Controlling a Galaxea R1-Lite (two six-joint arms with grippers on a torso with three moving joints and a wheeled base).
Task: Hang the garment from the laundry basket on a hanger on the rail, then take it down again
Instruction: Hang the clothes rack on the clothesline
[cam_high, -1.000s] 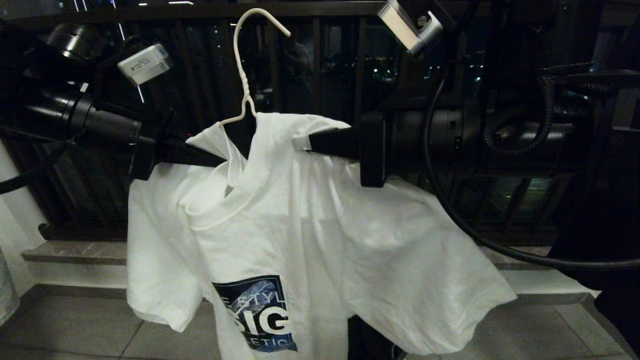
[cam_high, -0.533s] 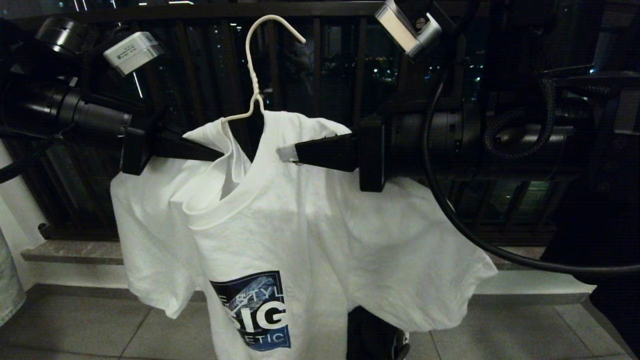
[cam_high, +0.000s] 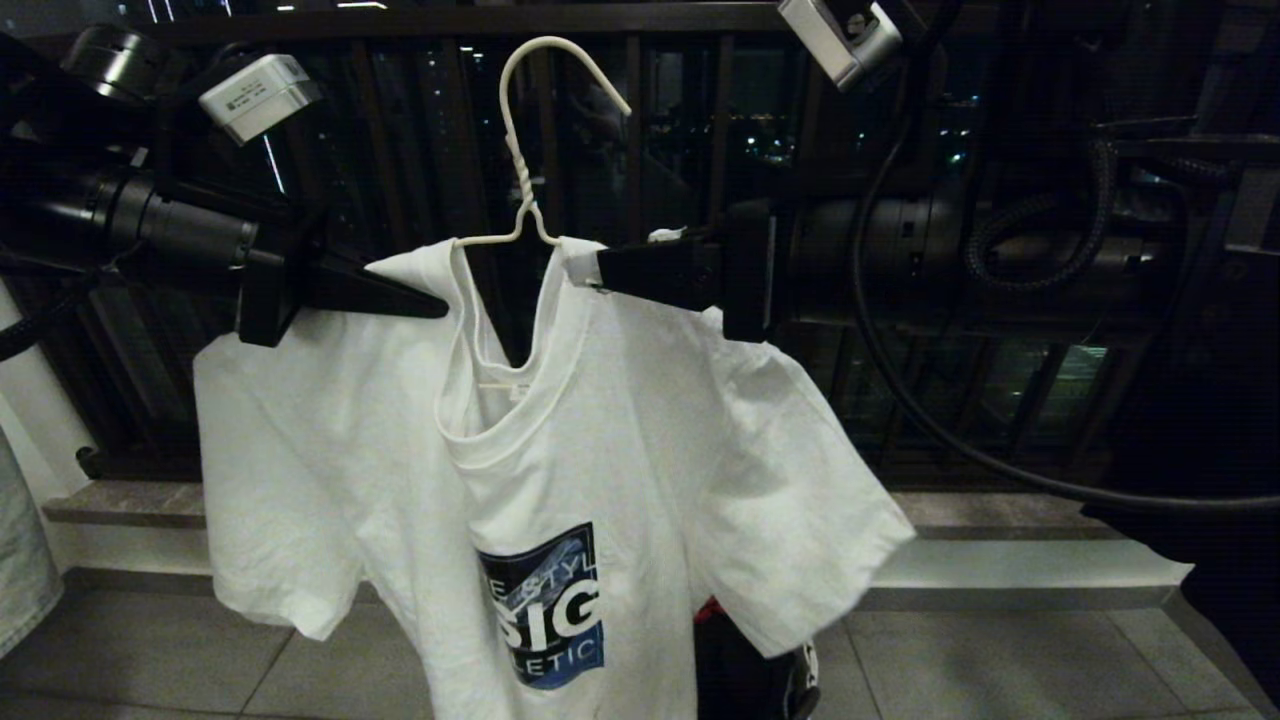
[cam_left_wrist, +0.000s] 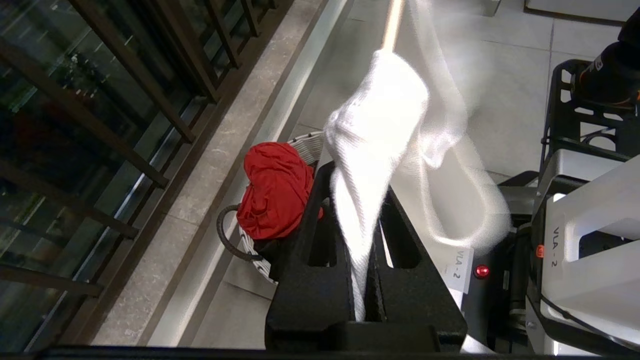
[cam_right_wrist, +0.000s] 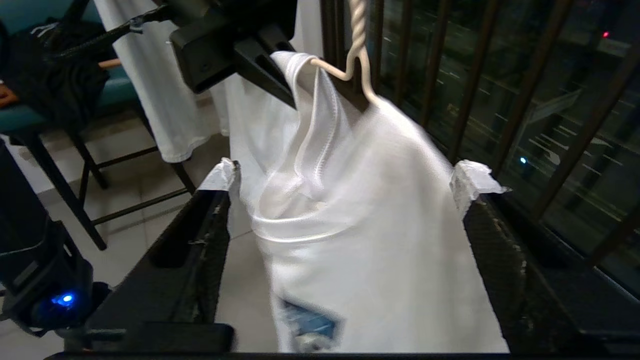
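at the centre of the head view, the garment (cam_high: 560, 440) is hanging on the hanger (cam_high: 520, 150), whose hook is standing free in the air before a dark window railing (cam_high: 700, 120). the left gripper (cam_high: 440, 308), reaching in from the left, is pinching the shirt's shoulder fabric, its jaws clamped tight on the cloth (cam_left_wrist: 367, 200). the right gripper (cam_right_wrist: 345, 175), coming in from the right, is standing with its fingers (cam_right_wrist: 472, 180) spread wide apart on either side of the other shoulder, gripping nothing. down on the tiled floor near the railing, the laundry basket (cam_left_wrist: 242, 240) is holding a red cloth (cam_left_wrist: 275, 190).
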